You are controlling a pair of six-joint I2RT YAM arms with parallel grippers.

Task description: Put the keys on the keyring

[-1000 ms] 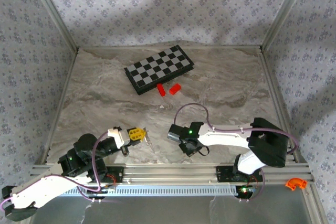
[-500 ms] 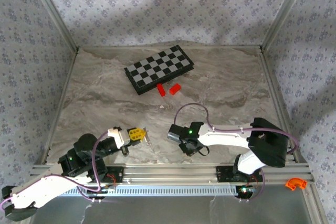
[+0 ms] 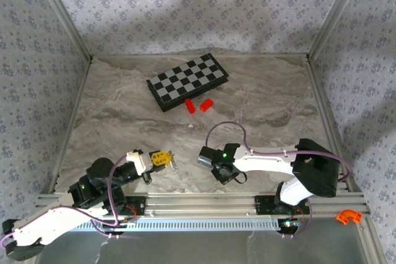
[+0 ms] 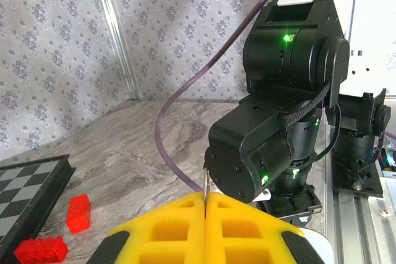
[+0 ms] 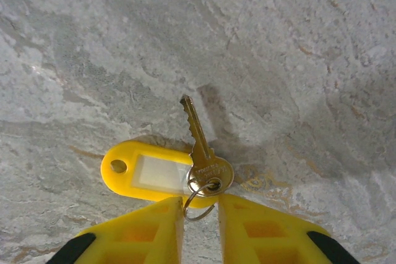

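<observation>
Presently, the threading step is being prepared rather than carried out, since key and loop are sitting apart. At lower centre of the right wrist view, the right gripper [image 5: 201, 202] is hanging over the grey marbled tabletop [image 5: 297, 60], its yellow fingers standing narrowly apart and straddling a small wire split ring [image 5: 199, 209] that is passing through the head of a brass key [image 5: 197, 133]. A yellow oblong plastic key tag [image 5: 145, 174] is lying at centre left, one end tucked under that head. Whether anything is being pinched cannot be told. At lower left of the top view, the left gripper [image 3: 164, 158] is clamping fully shut on a thin pale keyring loop [image 3: 176, 165]. The next move is probably calling for a secure grip on the key, a lift, and alignment with the held loop.
</observation>
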